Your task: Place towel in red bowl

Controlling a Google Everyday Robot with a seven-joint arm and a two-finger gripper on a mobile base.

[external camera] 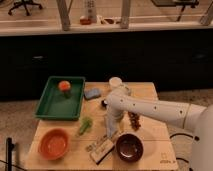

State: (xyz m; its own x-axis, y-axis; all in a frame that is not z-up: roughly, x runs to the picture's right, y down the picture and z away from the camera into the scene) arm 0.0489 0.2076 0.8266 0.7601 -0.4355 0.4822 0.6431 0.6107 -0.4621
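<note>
— Largest first?
— Wooden table [145, 91] under everything. White arm [155, 109] in from the right, bent down to the gripper [111, 135], low over mid-table. Grip state: cannot tell.
— Containers?
— Green tray [50, 107] back-left of the gripper, orange ball [64, 85] inside. Red bowl [53, 143] to the left and slightly nearer, well apart. Dark bowl [130, 147] just right and nearer.
— Task item?
— Seemingly the grey towel, right under the gripper, well apart from the red bowl.
</note>
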